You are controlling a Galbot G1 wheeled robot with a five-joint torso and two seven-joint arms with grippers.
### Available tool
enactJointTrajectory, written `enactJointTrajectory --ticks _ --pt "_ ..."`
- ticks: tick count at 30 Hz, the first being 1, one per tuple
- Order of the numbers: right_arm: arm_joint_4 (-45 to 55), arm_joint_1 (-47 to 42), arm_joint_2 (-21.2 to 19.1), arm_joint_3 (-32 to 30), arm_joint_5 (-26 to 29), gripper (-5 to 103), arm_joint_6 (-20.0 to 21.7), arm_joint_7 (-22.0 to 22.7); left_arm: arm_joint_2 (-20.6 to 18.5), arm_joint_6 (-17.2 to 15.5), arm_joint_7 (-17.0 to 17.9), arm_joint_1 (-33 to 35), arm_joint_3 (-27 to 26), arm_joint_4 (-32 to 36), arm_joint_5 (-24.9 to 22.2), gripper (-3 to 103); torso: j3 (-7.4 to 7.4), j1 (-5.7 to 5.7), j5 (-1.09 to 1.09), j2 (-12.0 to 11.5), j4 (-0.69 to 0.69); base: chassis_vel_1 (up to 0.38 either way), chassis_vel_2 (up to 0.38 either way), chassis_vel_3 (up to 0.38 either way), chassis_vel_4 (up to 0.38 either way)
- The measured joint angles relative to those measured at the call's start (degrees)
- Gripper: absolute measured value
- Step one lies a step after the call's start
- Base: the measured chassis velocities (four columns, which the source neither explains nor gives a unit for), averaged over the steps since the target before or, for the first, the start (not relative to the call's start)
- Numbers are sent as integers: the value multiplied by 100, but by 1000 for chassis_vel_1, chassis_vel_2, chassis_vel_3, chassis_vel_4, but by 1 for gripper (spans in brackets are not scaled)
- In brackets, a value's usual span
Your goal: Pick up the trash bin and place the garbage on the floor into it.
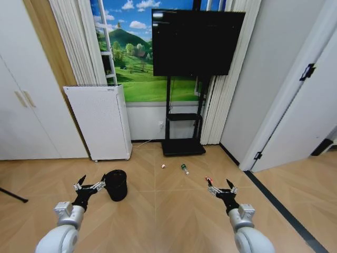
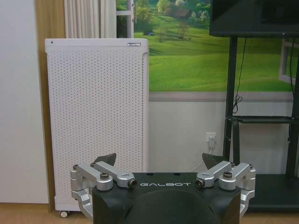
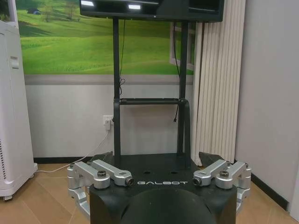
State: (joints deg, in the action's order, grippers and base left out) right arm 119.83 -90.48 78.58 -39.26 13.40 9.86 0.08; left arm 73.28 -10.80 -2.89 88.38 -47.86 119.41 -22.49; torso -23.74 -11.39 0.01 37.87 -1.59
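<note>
Head view: we stand on a wood floor [image 1: 158,221] facing a wall with a landscape mural and a dark TV [image 1: 196,42] on a black stand [image 1: 182,142].

The trash bin [image 1: 117,184], small, black and round, sits upright on the floor ahead and to our left, in front of the tall white perforated appliance [image 1: 100,121].

Our left gripper [image 1: 90,186] hangs low just beside the bin on its left, fingers spread, nothing between them; whether it touches the bin we cannot tell. The left wrist view confirms the gap, both fingers [image 2: 106,161] well apart, looking toward the appliance [image 2: 96,121].

Garbage: a small white-and-red scrap [image 1: 163,166] and a small clear bottle with green label [image 1: 185,168] lie near each other on the floor before the TV stand. A red bit [image 1: 208,179] shows right at our right gripper [image 1: 220,187]; not held, merely lying on the floor beyond it.

The right gripper's fingers are spread as well, empty in the right wrist view [image 3: 156,161].
</note>
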Motion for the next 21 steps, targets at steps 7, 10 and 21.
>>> enactJointTrajectory --ticks 7,10,21 --pt "-35 12 0 62 -6 100 -8 -17 15 -42 19 -36 47 10 33 100 1 2 -2 1 -1 -183 193 187 -179" --pt "-48 25 1 101 -22 100 -8 -25 27 -49 33 -42 48 5 35 100 1 1 -1 1 0 -155 154 160 -146" --pt "-108 94 3 235 -99 100 -7 -42 119 -48 28 -39 35 -18 98 100 1 1 -1 1 -1 -181 183 181 -182"
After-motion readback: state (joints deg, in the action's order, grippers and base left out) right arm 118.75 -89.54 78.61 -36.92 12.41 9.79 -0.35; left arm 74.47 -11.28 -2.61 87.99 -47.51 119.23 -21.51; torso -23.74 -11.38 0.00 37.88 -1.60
